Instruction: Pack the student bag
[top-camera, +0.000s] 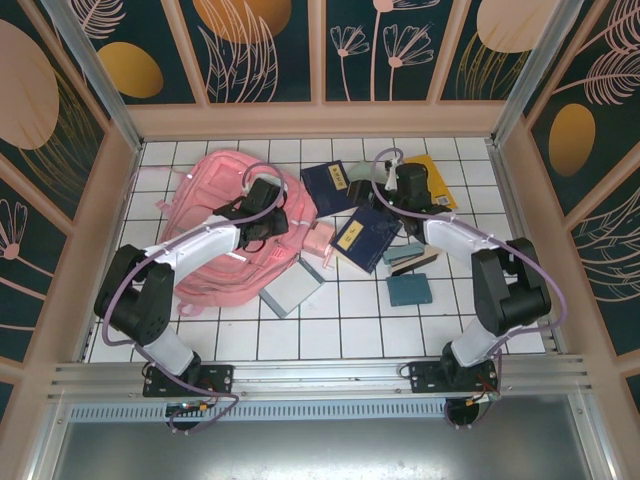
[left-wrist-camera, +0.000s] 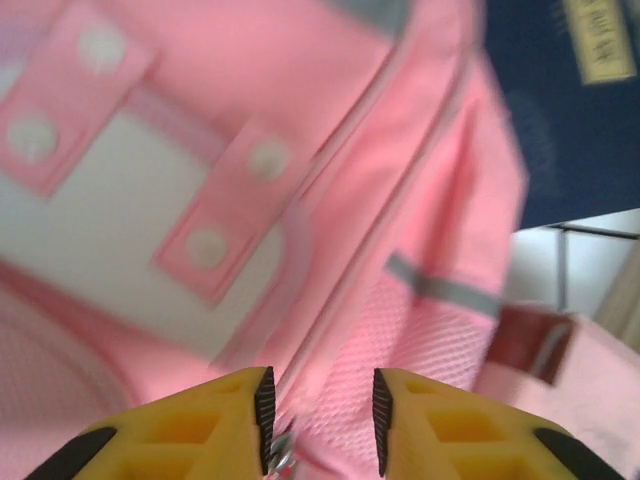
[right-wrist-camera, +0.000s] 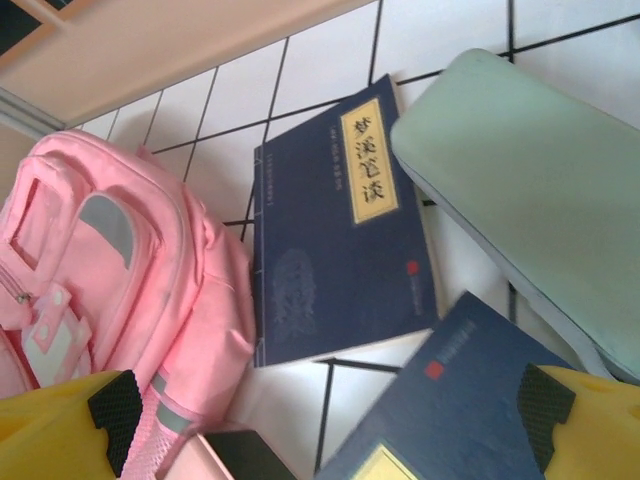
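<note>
The student bag (top-camera: 205, 190) is a large pink backpack lying on the left of the tiled floor. My left gripper (top-camera: 268, 222) is moving over its right side. In the left wrist view the left gripper (left-wrist-camera: 320, 420) is partly open over pink mesh and a zip seam of the student bag (left-wrist-camera: 330, 200). A small metal zip pull (left-wrist-camera: 280, 450) lies against the left pad, not pinched. My right gripper (right-wrist-camera: 330, 410) hangs wide open, holding nothing, above a navy book (right-wrist-camera: 335, 230) and a second navy book (right-wrist-camera: 470, 400).
A pale green case (right-wrist-camera: 520, 190) lies beyond the books, and a yellow envelope (top-camera: 435, 180) sits at the back right. A small pink pouch (top-camera: 318, 240), a grey-blue notebook (top-camera: 291, 288) and a teal pad (top-camera: 409, 289) lie mid-floor. Wooden walls enclose the floor.
</note>
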